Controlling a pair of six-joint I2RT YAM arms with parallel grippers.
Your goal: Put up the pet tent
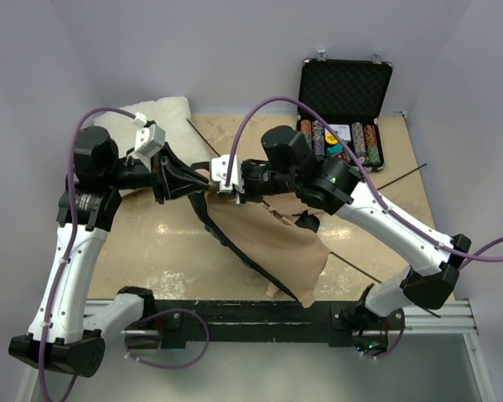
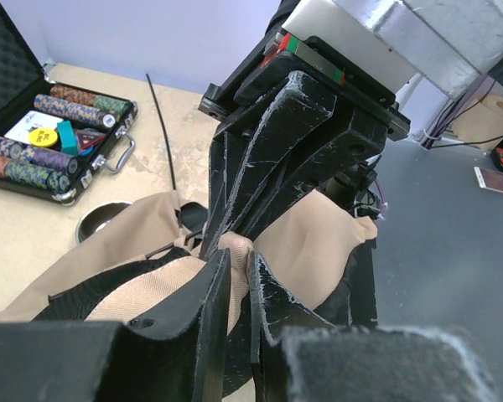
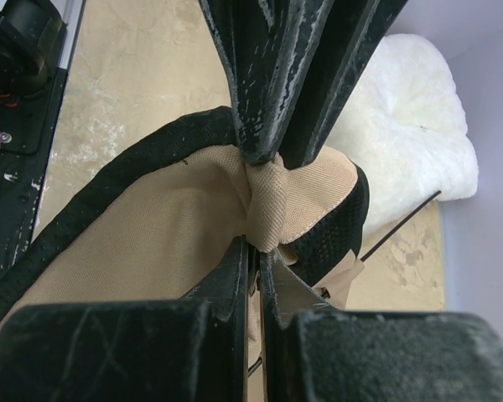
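The pet tent (image 1: 272, 247) is a tan fabric sheet with black mesh trim, lifted off the table and hanging down toward the near edge. My left gripper (image 1: 203, 183) and right gripper (image 1: 216, 188) meet tip to tip at its raised top corner. In the left wrist view my left gripper (image 2: 238, 256) is slightly open around a bunched tan fold (image 2: 235, 244), with the right arm's fingers (image 2: 260, 159) coming in from above. In the right wrist view my right gripper (image 3: 254, 247) pinches the same fold (image 3: 268, 201). A thin dark pole (image 1: 402, 178) lies on the table at the right.
A fluffy white pillow (image 1: 163, 113) lies at the back left, just behind the left arm. An open black case of poker chips (image 1: 344, 109) stands at the back right. A second thin pole (image 1: 352, 264) lies under the right arm. Walls close in on three sides.
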